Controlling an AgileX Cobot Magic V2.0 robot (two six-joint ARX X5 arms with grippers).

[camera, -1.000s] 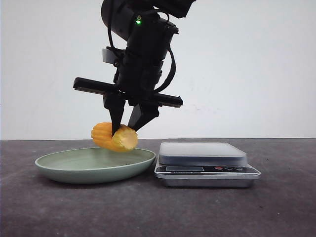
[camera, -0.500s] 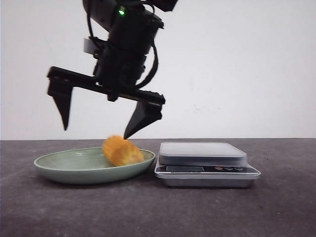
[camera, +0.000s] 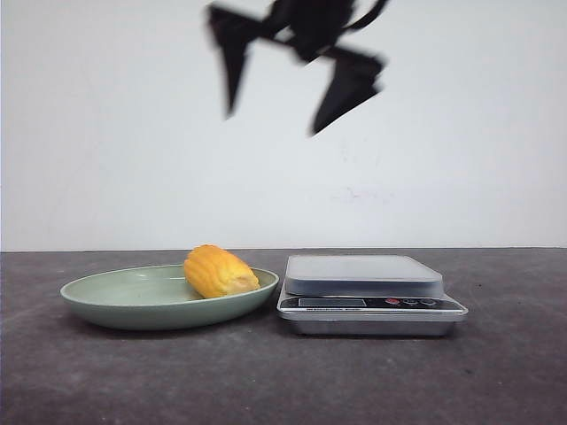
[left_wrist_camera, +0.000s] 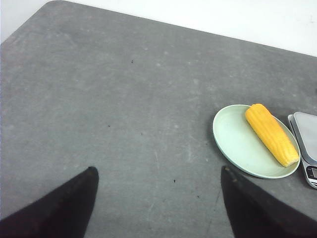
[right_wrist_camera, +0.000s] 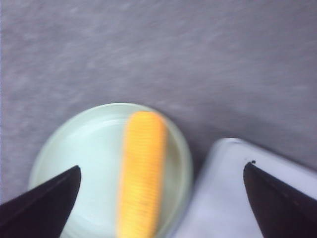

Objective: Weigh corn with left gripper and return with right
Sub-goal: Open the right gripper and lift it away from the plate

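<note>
One corn cob lies in green plate, at plate's 3 o'clock side, next to scale. Right gripper high overhead, fingers wide, empty. Left gripper fingers wide, empty. Corn likely light, stiff, ridged; grasp mid-length across.

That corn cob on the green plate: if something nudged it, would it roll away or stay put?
The corn is round and ridged, so it would probably roll sideways. It lies in the shallow green plate, whose raised rim would likely stop it. It looks stiff, not floppy.
</note>
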